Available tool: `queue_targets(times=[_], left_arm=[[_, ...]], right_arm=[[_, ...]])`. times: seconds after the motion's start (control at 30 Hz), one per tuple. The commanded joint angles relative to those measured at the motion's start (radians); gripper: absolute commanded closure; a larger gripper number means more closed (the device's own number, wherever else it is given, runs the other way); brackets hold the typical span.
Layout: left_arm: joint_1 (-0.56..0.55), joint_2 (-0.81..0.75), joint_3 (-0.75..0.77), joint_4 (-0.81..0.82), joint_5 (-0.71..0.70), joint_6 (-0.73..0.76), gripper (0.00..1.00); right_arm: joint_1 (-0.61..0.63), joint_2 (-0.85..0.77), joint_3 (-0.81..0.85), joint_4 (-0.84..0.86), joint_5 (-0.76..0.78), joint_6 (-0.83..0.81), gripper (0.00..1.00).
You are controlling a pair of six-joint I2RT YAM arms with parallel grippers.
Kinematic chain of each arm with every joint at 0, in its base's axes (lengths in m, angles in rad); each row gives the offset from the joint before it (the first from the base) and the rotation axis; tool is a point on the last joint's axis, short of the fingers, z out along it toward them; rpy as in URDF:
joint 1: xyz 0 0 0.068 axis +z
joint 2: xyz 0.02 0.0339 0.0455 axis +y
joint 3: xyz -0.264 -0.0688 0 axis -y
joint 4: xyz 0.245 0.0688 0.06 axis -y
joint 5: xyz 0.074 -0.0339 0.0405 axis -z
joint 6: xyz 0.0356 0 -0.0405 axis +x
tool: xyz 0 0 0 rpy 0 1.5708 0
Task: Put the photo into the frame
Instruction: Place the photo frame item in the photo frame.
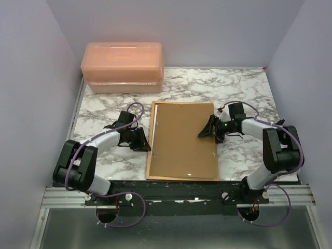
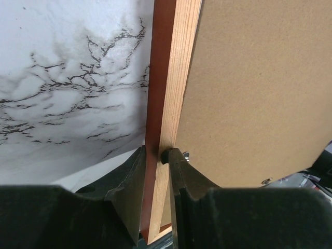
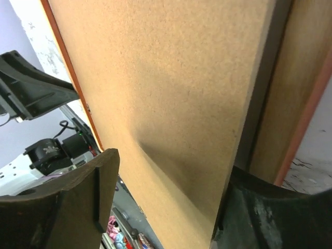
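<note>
The frame (image 1: 150, 155) lies face down on the marble table, its red-orange edge showing round the plain brown backing board (image 1: 181, 140) that rests in it. In the left wrist view my left gripper (image 2: 155, 153) is shut on the frame's left rail (image 2: 166, 78), one finger on the red-orange side and the other on the wood-coloured back beside the board (image 2: 259, 88). My right gripper (image 1: 207, 129) is over the board's right part. In its wrist view the right gripper (image 3: 168, 171) stands open, jaws wide, with the board (image 3: 171, 88) between them and one finger against its right edge. The photo is hidden.
A translucent pink lidded box (image 1: 123, 66) stands at the back left of the table. Grey walls close in the left, right and back sides. The frame's near end reaches the table's front edge by the arm bases.
</note>
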Motion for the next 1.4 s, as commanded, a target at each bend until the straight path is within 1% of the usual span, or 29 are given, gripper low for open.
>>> queue_targets(times=[0.0,0.17,0.57,0.7,0.8,0.97,1.37], left_arm=[[-0.008,0.039,-0.003,-0.001,-0.083,0.037,0.76],[-0.011,0.044,0.0,-0.004,-0.084,0.039,0.77],[-0.021,0.061,0.013,-0.019,-0.097,0.048,0.77],[-0.026,0.066,0.017,-0.026,-0.101,0.049,0.77],[-0.029,0.065,0.022,-0.03,-0.107,0.051,0.77],[-0.036,0.068,0.027,-0.038,-0.121,0.051,0.77],[-0.047,0.076,0.029,-0.048,-0.141,0.052,0.77]], right_arm=[[0.009,0.005,-0.015,-0.029,0.053,-0.034,0.27],[0.014,0.011,-0.007,-0.034,0.075,-0.043,0.2],[0.063,0.063,0.072,-0.106,0.146,-0.076,0.15],[0.091,0.076,0.099,-0.136,0.207,-0.078,0.14],[0.114,0.079,0.121,-0.161,0.268,-0.079,0.1],[0.152,0.083,0.16,-0.213,0.385,-0.088,0.01],[0.222,0.115,0.219,-0.301,0.612,-0.091,0.0]])
